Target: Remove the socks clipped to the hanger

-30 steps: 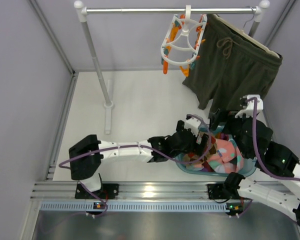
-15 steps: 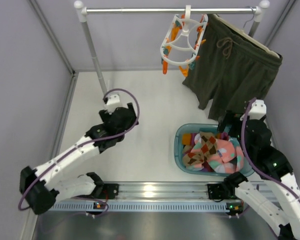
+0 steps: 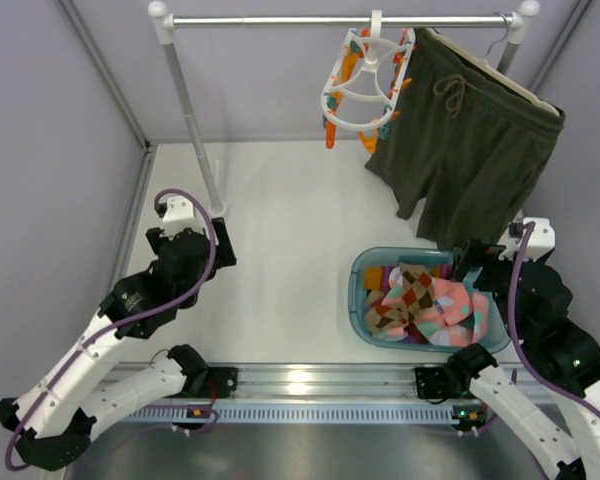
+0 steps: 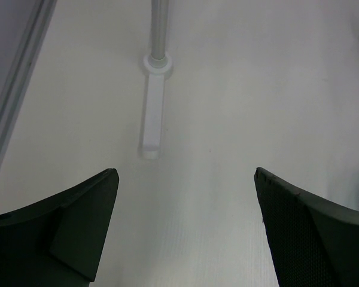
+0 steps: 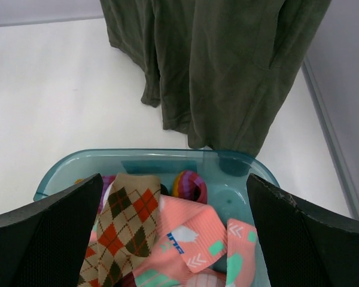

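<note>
The hanger shows only bare clips, the socks lie piled in the tub below the right jaws, and both arms' jaws stand apart and empty, so the job looks done.

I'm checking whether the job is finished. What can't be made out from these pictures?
- Socks in the basket: lower ones buried under the top ones, so no count.
- Right wrist view: basket's near part cut off by the bottom edge and the right gripper.
</note>
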Controlling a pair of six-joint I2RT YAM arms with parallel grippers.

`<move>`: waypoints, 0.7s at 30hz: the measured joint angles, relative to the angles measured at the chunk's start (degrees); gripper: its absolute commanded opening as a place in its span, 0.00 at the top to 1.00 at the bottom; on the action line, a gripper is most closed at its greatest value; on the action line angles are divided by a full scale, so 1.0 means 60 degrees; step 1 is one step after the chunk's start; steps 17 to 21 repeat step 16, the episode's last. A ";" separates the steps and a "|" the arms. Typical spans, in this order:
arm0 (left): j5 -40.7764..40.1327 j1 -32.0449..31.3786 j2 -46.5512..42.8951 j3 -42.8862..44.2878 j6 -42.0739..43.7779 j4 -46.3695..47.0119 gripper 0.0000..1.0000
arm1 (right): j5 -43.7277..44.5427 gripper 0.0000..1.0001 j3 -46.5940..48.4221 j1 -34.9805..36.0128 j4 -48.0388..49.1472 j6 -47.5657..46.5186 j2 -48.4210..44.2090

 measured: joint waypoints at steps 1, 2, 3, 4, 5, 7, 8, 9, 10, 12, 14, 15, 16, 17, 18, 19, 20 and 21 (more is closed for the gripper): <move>-0.0095 0.0011 -0.0069 -0.0091 0.0062 -0.0051 0.01 | 0.0000 0.01 0.0000 -0.0004 -0.0007 -0.0051 0.0029; -0.0153 0.0073 -0.0076 -0.0146 0.0113 -0.0117 0.02 | 0.0000 0.00 0.0000 -0.0004 -0.0004 -0.0087 0.0069; -0.0157 0.0160 -0.0073 -0.0182 0.0157 -0.0149 0.01 | 0.0000 0.00 0.0000 0.0000 -0.0007 -0.0109 0.0124; -0.0149 0.0306 -0.0076 -0.0222 0.0197 -0.0142 0.01 | 0.0000 0.01 0.0000 -0.0004 0.0000 -0.0146 0.0178; -0.0087 0.0597 -0.0084 -0.0280 0.0259 -0.0113 0.01 | 0.0000 0.00 -0.0007 -0.0004 0.0004 -0.0164 0.0222; 0.0251 0.1333 -0.0146 -0.0444 0.0423 -0.0018 0.01 | 0.0000 0.01 -0.0062 -0.0004 0.0036 -0.0175 0.0244; 0.0590 0.1676 -0.0259 -0.0572 0.0525 0.0084 0.02 | 0.0000 0.01 -0.0106 -0.0004 0.0040 -0.0175 0.0244; 0.0816 0.2218 -0.0353 -0.0656 0.0605 0.0113 0.01 | 0.0000 0.00 -0.0131 -0.0004 0.0036 -0.0178 0.0248; 0.1075 0.2590 -0.0459 -0.0729 0.0674 0.0149 0.01 | -0.0004 0.01 -0.0153 0.0000 0.0044 -0.0175 0.0251; 0.1552 0.3366 -0.0627 -0.0860 0.0816 0.0248 0.01 | -0.0011 0.01 -0.0186 -0.0004 0.0051 -0.0178 0.0259; 0.1916 0.3752 -0.0729 -0.0882 0.0933 0.0339 0.01 | -0.0015 0.01 -0.0186 -0.0004 0.0066 -0.0178 0.0288; 0.2036 0.3807 -0.0729 -0.0882 0.0973 0.0408 0.01 | -0.0022 0.01 -0.0186 -0.0004 0.0066 -0.0182 0.0306; 0.2135 0.3836 -0.0725 -0.0882 0.1002 0.0466 0.01 | -0.0025 0.01 -0.0186 -0.0004 0.0066 -0.0182 0.0321; 0.2135 0.3836 -0.0725 -0.0882 0.1002 0.0466 0.01 | -0.0025 0.01 -0.0186 -0.0004 0.0066 -0.0182 0.0321; 0.2135 0.3836 -0.0725 -0.0882 0.1002 0.0466 0.01 | -0.0025 0.01 -0.0186 -0.0004 0.0066 -0.0182 0.0321; 0.2135 0.3836 -0.0725 -0.0882 0.1002 0.0466 0.01 | -0.0025 0.01 -0.0186 -0.0004 0.0066 -0.0182 0.0321; 0.2135 0.3836 -0.0725 -0.0882 0.1002 0.0466 0.01 | -0.0025 0.01 -0.0186 -0.0004 0.0066 -0.0182 0.0321; 0.2135 0.3836 -0.0725 -0.0882 0.1002 0.0466 0.01 | -0.0025 0.01 -0.0186 -0.0004 0.0066 -0.0182 0.0321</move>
